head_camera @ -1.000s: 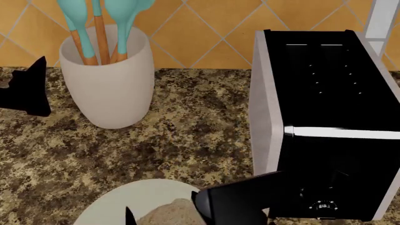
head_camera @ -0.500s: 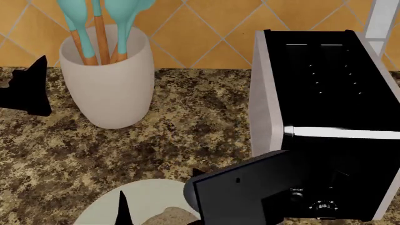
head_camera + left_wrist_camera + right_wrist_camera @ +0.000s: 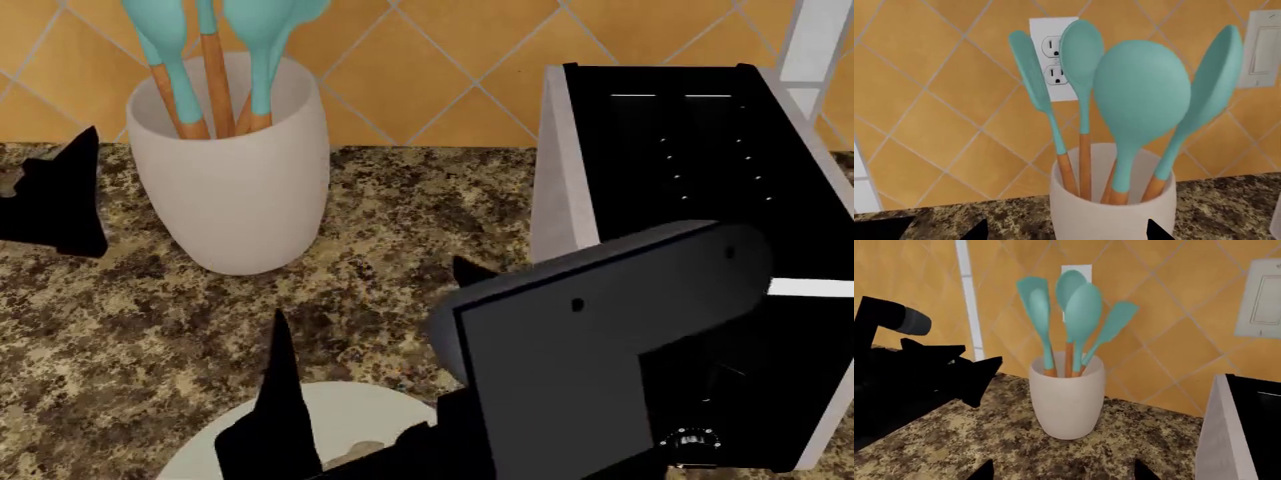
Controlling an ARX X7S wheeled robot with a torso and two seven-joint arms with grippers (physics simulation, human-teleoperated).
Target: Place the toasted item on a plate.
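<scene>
**Bread slice on plate, right gripper spread above it**

Nearest, at the head view's lower edge: the right gripper stands with fingers well apart, holding nothing, its bulky black body masking most of the plate. A small tan patch of the toast slice shows on the plate between the fingers; the rest is hidden. Judgement: the slice is light, thin, stiff but crumbly, best taken by opposite crust edges with light pressure.

Beyond, the black toaster stands right, the white utensil jar left. The left gripper idles beside the jar; it is open.
</scene>
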